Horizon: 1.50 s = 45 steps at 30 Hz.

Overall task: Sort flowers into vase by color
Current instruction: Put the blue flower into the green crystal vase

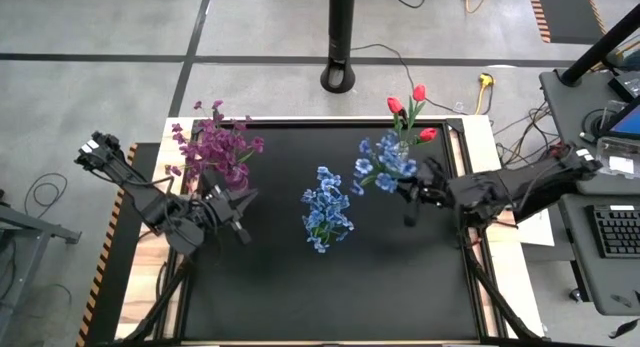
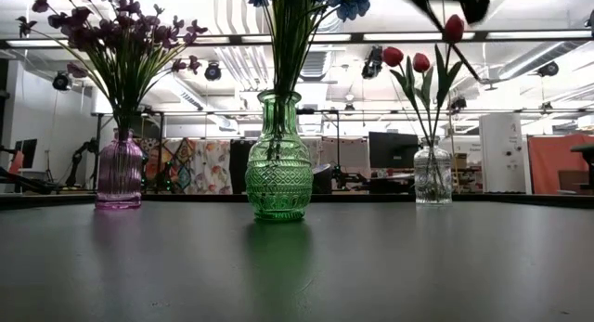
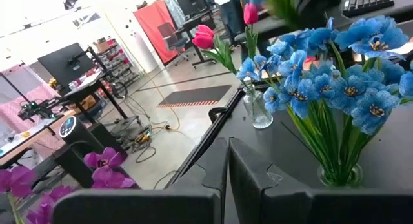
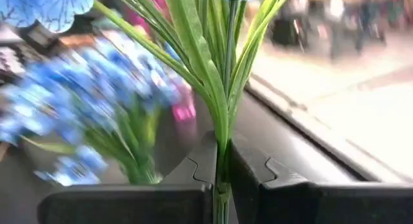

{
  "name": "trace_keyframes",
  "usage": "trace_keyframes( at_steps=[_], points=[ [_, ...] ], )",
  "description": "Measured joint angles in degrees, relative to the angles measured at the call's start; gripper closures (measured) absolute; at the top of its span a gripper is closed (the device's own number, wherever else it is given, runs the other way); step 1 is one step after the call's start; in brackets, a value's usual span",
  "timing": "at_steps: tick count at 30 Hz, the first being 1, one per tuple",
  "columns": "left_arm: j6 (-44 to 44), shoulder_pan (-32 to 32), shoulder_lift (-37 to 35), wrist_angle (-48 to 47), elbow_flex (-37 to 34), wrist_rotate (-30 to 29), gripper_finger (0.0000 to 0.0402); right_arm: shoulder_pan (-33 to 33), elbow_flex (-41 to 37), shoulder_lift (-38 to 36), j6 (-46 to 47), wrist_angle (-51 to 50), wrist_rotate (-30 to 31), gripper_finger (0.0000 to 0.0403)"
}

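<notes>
Flowers are being sorted into three vases on the black bench (image 1: 400, 277). The purple flowers (image 1: 213, 147) stand in the pink vase (image 2: 120, 173), near the left arm. Blue flowers (image 1: 327, 209) fill the green vase (image 2: 278, 160) in the middle. Red tulips (image 1: 410, 107) stand in the small clear vase (image 2: 432, 173) at the far right corner.

The right jaws (image 4: 221, 169) are clamped on a bunch of thin green stems (image 4: 219, 88). These stems carry a blue bunch (image 1: 385, 162), which hangs in the air just beside the red tulips. So the step in hand looks like carrying this blue bunch. It seems to belong with the other blue flowers.

The left jaws (image 3: 227, 179) are pressed together with nothing in them. That arm waits by the purple flowers.

Next, I think the right arm must swing over to the green vase. Then it must drop the stems down into the narrow neck. The neck is already crowded, so that could be tricky.
</notes>
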Motion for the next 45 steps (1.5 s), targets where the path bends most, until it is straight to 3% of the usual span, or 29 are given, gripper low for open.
trace_keyframes(
  at_steps=[6, 11, 14, 17, 24, 36, 41, 45],
  points=[
    [0.4, 0.0, 1.1, 0.0, 0.0, 0.0, 0.0402, 6.0, -1.2, 2.2, -14.9, 20.2, -0.3, 0.0385],
    [-0.9, 0.0, 2.8, 0.2, 0.0, 0.3, 0.0402, 11.0, -6.7, 8.0, -25.0, 44.8, -8.0, 0.0385],
    [-0.9, 0.0, 3.9, 2.1, 0.0, 0.4, 0.0402, 13.4, -9.9, 13.5, -32.0, 58.7, -12.2, 0.0385],
    [-0.9, 0.0, 4.8, 5.5, 0.0, 1.6, 0.0402, 14.8, -11.3, 20.0, -36.0, 69.6, -12.4, 0.0385],
    [-2.0, -0.2, 6.9, 8.8, 0.1, 10.2, 0.0402, 15.5, -9.3, 34.8, -38.5, 84.9, -21.2, 0.0385],
    [-3.9, -2.2, 10.8, 6.7, 0.2, 10.9, 0.0402, 15.5, 6.1, 51.3, -48.6, 87.8, -21.3, 0.0385],
    [-3.9, -2.4, 12.6, 4.2, 0.1, 16.5, 0.0402, 14.3, 11.4, 55.5, -51.8, 87.8, -18.7, 0.0385],
    [-3.6, -2.4, 13.5, 4.0, 0.1, 17.5, 0.0402, 12.9, 15.8, 58.2, -52.3, 87.6, -10.6, 0.0385]
  ],
)
